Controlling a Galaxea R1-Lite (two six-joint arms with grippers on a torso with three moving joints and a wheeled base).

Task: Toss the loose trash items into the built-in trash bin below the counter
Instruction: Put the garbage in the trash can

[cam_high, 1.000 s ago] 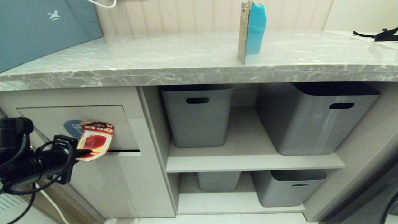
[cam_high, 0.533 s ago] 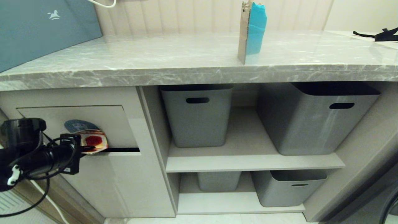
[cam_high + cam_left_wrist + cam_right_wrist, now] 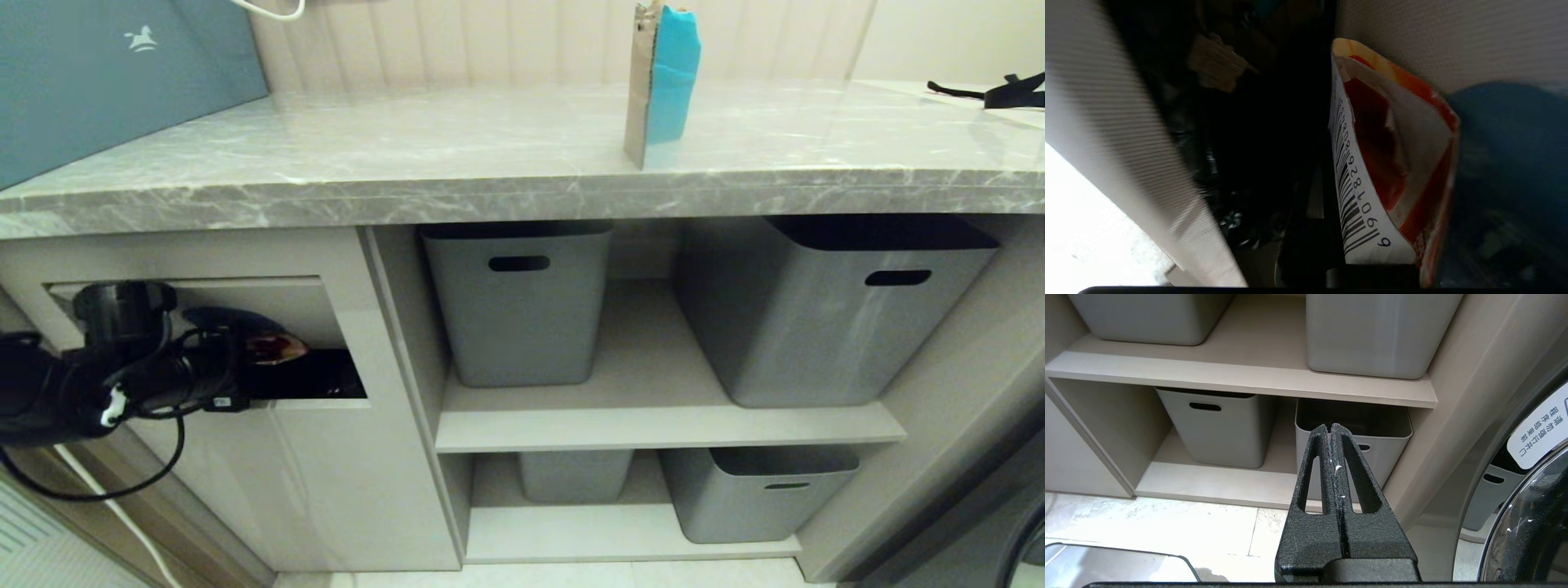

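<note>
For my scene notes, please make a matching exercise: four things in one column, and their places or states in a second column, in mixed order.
Things:
1. blister card
2. cardboard piece
3. trash bin flap
4. right gripper

Places or states:
A. standing upright on the counter
B. shut, holding nothing
C. pushed inward
D. held by the left gripper in the bin opening

Pairs: 1-D, 2-A, 3-C, 4-B

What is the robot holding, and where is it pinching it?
The left gripper pinches the red-orange blister card by its near end; the right gripper holds nothing.
</note>
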